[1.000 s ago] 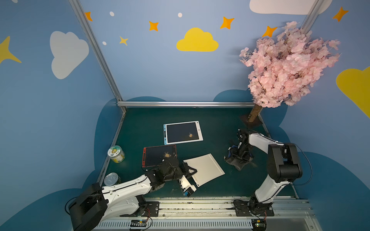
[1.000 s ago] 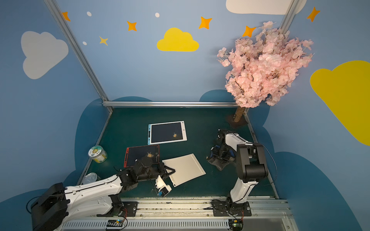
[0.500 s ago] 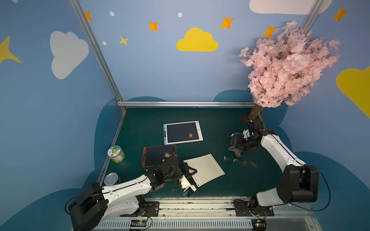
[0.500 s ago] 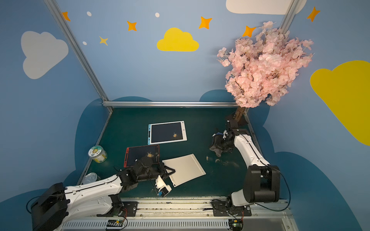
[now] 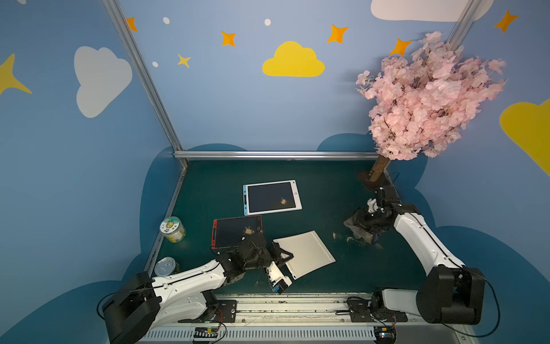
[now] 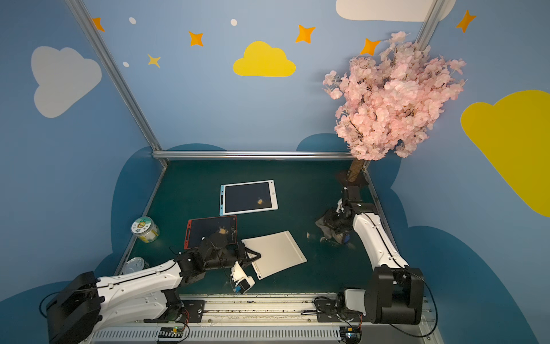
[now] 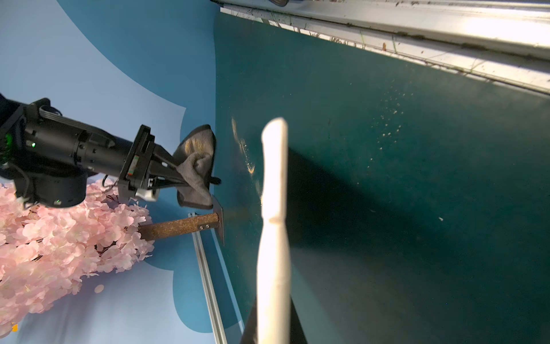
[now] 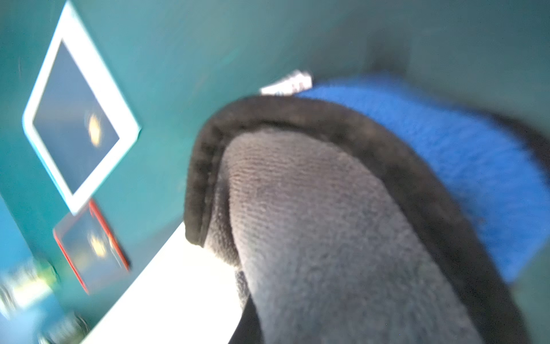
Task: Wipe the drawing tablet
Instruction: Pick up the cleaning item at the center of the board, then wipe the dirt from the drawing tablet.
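Three drawing tablets are on the green table (image 5: 312, 190): a blue-and-white-framed one (image 5: 272, 197) (image 6: 248, 197) (image 8: 76, 119) with an orange smudge, a red-framed one (image 5: 236, 230) (image 6: 211, 230) (image 8: 90, 247) also smudged, and a plain white one (image 5: 305, 253) (image 6: 275, 253). My left gripper (image 5: 284, 257) (image 6: 253, 256) is shut on the white tablet's near edge, which the left wrist view shows edge-on (image 7: 273, 232). My right gripper (image 5: 364, 226) (image 6: 334, 225) is shut on a grey cloth with a blue side (image 5: 354, 227) (image 7: 198, 166) (image 8: 327, 238), held just above the table at the right.
Orange crumbs (image 5: 351, 238) (image 7: 247, 155) lie on the table beside the cloth. A pink blossom tree (image 5: 425, 98) stands on a base (image 5: 372, 178) at the back right corner. A jar (image 5: 172, 229) and a tin can (image 5: 165, 266) stand along the left edge.
The right gripper has shut on the cloth and raised it off the table while the arm swung out to the right. The left arm and white tablet have not moved.
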Robot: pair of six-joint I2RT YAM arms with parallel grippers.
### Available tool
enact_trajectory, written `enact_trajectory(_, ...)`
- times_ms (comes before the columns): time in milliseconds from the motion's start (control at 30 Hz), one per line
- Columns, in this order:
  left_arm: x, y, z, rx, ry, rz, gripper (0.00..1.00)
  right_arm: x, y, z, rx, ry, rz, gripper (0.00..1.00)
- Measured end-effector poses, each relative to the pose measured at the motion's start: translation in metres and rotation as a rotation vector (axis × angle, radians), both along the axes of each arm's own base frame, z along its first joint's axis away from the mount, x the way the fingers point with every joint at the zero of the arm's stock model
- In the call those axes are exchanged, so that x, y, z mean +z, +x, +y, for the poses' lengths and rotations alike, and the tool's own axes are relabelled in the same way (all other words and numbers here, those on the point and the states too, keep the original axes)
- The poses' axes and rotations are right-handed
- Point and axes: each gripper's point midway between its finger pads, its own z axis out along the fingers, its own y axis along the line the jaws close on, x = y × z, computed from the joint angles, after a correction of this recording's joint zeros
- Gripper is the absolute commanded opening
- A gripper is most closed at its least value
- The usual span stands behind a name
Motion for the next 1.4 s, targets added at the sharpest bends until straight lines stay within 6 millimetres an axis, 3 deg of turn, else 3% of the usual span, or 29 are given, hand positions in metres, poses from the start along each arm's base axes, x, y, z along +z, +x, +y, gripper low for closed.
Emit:
enact_trajectory(67, 0.001, 0.0, 0.0, -0.001, -0.002, 0.001, 0.03, 0.009, 0.002, 0.008, 0.025, 0.014, -0.013, 0.0)
enact_trajectory(200, 0.001, 0.0, -0.001, -0.004, -0.003, 0.004, 0.03, 0.006, 0.012, -0.02, -0.069, 0.041, 0.007, 0.0)
enact_trajectory(333, 0.001, -0.001, -0.001, -0.006, -0.001, 0.007, 0.03, 0.002, 0.007, -0.008, -0.017, 0.038, 0.026, 0.0)
enact_trajectory(500, 0.0, -0.004, -0.001, -0.014, 0.0, 0.017, 0.03, 0.004, -0.002, 0.023, 0.171, -0.032, 0.019, 0.0)
enact_trajectory(667, -0.004, -0.008, 0.0, -0.028, 0.015, 0.038, 0.03, 0.012, -0.018, 0.089, 0.515, -0.22, -0.038, 0.0)
enact_trajectory(733, -0.006, -0.009, 0.001, -0.03, 0.019, 0.043, 0.03, 0.009, -0.028, 0.103, 0.61, -0.282, -0.036, 0.0)
enact_trajectory(967, -0.004, -0.009, -0.001, -0.034, 0.02, 0.046, 0.03, -0.013, -0.046, 0.091, 0.73, -0.569, 0.068, 0.0)
enact_trajectory(1200, -0.002, -0.008, -0.002, -0.035, 0.017, 0.046, 0.03, -0.011, -0.045, 0.071, 0.733, -0.795, 0.124, 0.0)
enact_trajectory(1400, -0.005, -0.009, -0.003, -0.038, 0.02, 0.057, 0.03, -0.023, -0.05, 0.076, 0.816, -0.98, 0.177, 0.0)
